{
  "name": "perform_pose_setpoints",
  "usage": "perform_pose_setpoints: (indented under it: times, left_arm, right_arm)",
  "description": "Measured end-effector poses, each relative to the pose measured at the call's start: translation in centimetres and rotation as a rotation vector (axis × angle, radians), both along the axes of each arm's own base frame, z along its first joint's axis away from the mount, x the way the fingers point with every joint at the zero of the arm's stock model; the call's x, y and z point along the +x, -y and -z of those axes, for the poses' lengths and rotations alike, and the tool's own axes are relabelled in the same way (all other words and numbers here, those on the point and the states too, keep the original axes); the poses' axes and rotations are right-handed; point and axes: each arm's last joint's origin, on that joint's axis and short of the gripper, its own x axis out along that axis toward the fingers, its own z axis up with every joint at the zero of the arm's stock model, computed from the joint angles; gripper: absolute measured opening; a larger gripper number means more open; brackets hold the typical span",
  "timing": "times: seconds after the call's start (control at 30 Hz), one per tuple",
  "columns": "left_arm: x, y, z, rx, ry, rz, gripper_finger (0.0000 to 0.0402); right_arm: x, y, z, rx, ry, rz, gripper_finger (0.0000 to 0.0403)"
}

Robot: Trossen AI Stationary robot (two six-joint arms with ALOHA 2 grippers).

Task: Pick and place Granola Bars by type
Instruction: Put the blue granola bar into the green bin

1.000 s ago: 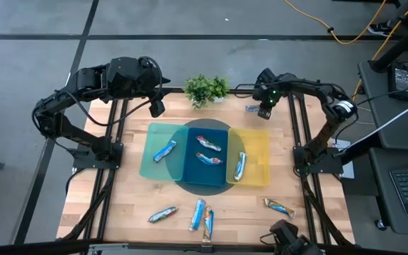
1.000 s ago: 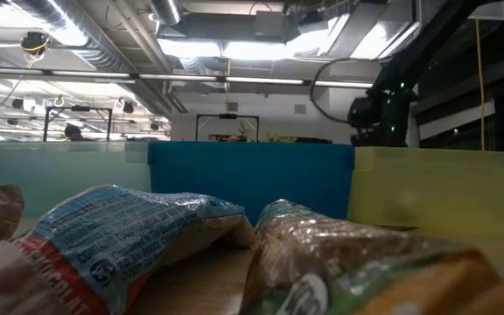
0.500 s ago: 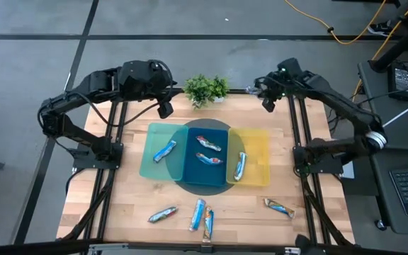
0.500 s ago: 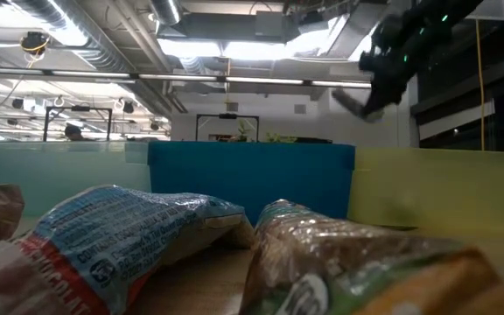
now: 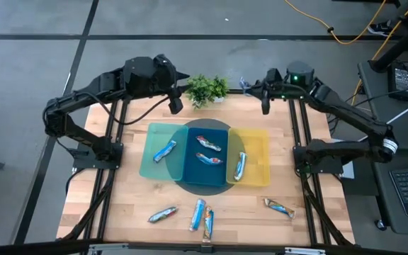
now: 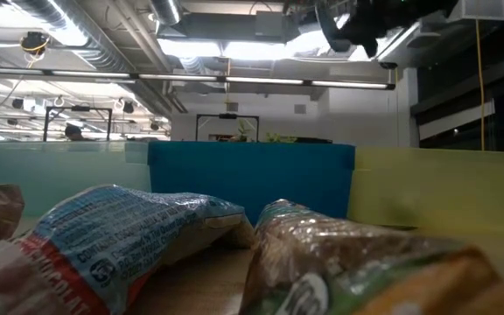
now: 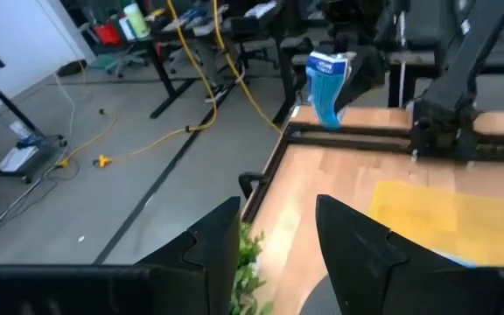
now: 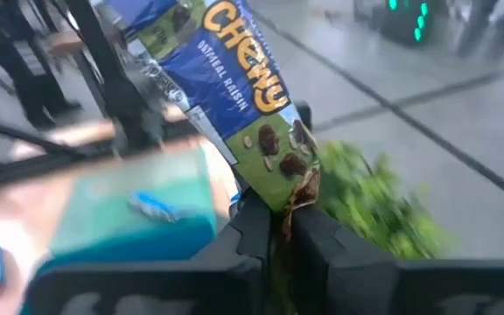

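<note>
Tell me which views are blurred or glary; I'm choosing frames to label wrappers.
Low view: the two nearest bars are soft, ceiling lights blow out. Right wrist view: background smeared, but the bar pinched in the right hand reads sharply. High view: evenly lit, bars tiny.

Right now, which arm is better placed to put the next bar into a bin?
The right. Its gripper has its jaws shut on a granola bar, lifted at the table's far edge. The left gripper holds nothing, hovering near the potted plant.
</note>
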Motion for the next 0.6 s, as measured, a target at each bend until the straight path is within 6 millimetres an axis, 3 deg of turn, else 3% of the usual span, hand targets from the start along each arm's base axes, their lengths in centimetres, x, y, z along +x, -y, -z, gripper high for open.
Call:
perform_pose_setpoints:
  times: [0.27,0.6]
  left_arm:
    - [1.4,0.1,0.4,-0.014,0.016,0.110,0.0185]
    - [2.8,0.2,-0.3,0.020,0.129,0.237,0.0250]
  right_arm:
    - [3.2,-1.6,-0.8,-0.025,0.146,-0.070,0.0020]
    - [6.0,-3.5,-1.1,-0.009,0.182,-0.134,0.0022]
